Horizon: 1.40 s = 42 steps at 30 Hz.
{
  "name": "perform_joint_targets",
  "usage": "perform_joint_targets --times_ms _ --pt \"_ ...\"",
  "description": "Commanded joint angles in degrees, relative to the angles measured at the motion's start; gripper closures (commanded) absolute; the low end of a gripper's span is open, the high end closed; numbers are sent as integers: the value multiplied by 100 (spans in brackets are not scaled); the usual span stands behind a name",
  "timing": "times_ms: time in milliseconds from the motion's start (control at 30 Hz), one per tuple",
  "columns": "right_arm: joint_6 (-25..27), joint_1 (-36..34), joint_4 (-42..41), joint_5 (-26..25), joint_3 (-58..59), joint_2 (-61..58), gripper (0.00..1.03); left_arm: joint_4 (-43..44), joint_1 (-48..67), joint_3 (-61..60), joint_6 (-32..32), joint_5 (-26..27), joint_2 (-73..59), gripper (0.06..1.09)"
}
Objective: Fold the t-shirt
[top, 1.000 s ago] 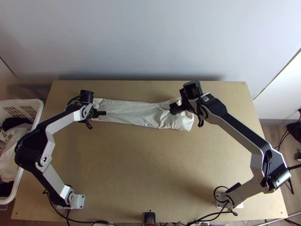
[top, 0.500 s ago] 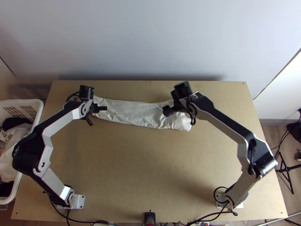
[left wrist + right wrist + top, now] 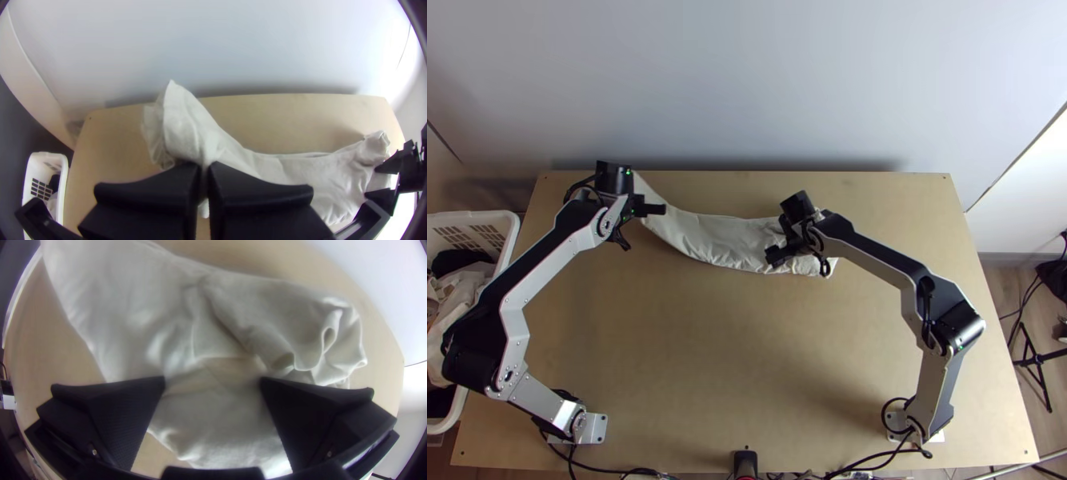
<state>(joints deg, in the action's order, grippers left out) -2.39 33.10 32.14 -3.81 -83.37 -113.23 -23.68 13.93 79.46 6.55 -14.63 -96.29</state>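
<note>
The white t-shirt [image 3: 723, 238] lies as a long folded strip across the table's far part, wrinkled at its right end. Its left end rises off the table to my left gripper [image 3: 654, 210]. In the left wrist view my left gripper [image 3: 203, 171] is shut on the shirt [image 3: 189, 124], with cloth standing up beyond the fingers. My right gripper [image 3: 777, 254] is over the strip's right part. Seen from its own wrist, my right gripper [image 3: 212, 381] stands open above the bunched cloth [image 3: 222, 418], its fingers wide apart.
A white basket [image 3: 507, 240] holding cloths stands off the table's left side. Behind the wooden table [image 3: 731, 360] rises a pale wall [image 3: 747, 80]. Bare wood spreads between the arms, and cables run along the near edge.
My left gripper has lifted the shirt's left end and moved slightly away from the near edge and right. My right gripper has moved left and slightly nearer, over the cloth.
</note>
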Motion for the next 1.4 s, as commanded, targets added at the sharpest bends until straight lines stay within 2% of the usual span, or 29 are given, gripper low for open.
perform_joint_targets --times_ms 0,200,367,667,833,1167,1367 --pt "-59 12 20 12 207 -358 4 -14 523 307 -83 31 181 105" --pt "-270 -111 29 12 234 -463 4 -14 1164 527 -154 31 216 105" --pt "-358 -313 73 127 199 47 4 4 1639 790 -180 31 190 105" --pt "-341 -928 1057 751 -461 908 4 180 2193 1115 -171 39 -13 105" --pt "-385 -1201 1400 821 -654 1163 4 206 2456 1300 -171 75 -188 105" --pt "-631 -2581 1725 909 -636 2121 4 452 3107 1546 -110 101 -601 105" --pt "-657 -2888 1813 909 -443 2428 4 742 3493 1572 -110 101 -988 105"
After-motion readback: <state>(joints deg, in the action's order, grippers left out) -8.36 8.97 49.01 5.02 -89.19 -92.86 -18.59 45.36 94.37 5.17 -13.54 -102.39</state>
